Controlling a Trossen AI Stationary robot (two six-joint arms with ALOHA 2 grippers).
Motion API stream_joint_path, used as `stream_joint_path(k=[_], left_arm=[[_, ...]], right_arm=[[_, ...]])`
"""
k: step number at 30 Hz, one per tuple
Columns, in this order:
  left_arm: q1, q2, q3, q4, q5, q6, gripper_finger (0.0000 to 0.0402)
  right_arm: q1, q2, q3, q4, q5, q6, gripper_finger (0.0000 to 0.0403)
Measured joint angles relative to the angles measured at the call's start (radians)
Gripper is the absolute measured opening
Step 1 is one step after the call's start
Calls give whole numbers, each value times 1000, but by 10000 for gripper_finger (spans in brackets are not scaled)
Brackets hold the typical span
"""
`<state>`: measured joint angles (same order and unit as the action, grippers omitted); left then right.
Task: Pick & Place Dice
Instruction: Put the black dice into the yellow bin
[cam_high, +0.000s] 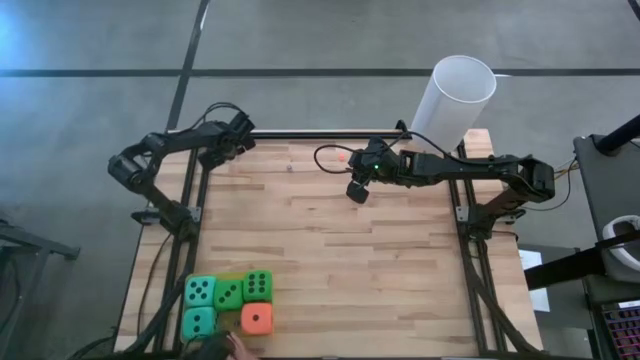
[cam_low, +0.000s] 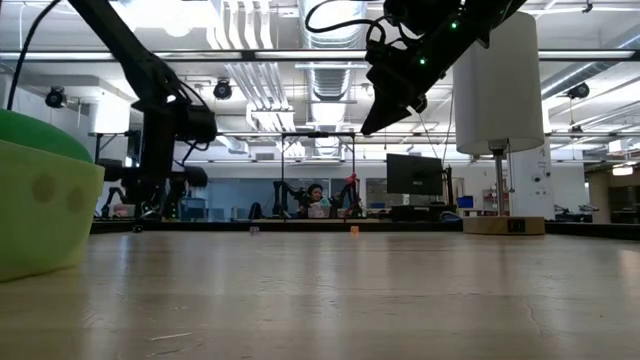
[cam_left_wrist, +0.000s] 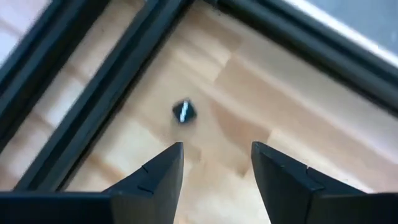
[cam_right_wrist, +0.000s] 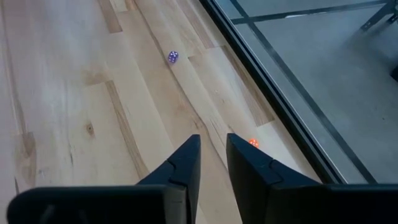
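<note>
Dice: we count five, clustered at the table's near edge, well apart from the white cylinder. None moved, we judge. Left gripper: apart, empty, far corner. Right gripper: narrow, empty, beside the cylinder.

Two tiny, perhaps dice, specks on wood

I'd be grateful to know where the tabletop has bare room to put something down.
The broad middle of the table is bare, from the right tool down to the front edge and rightwards of the dice. The front-left corner is crowded with those five dice. The white cylinder takes the far-right corner, and two tiny dice lie near the far edge.
</note>
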<state>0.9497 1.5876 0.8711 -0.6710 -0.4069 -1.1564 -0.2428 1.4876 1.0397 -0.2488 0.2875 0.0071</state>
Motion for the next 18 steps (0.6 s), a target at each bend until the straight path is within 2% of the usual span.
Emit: stream_joint_path(k=[5, 9, 13, 18], left_arm=[[0, -45, -4, -87, 85, -47, 202], [0, -50, -32, -127, 94, -115, 210], [2, -51, -72, -93, 85, -195, 221], [5, -51, -106, 35, 3, -209, 234]], right_arm=[[0, 0, 0, 0, 0, 0, 84], [0, 0, 0, 0, 0, 0, 89], [0, 0, 0, 0, 0, 0, 91], [0, 0, 0, 0, 0, 0, 82]])
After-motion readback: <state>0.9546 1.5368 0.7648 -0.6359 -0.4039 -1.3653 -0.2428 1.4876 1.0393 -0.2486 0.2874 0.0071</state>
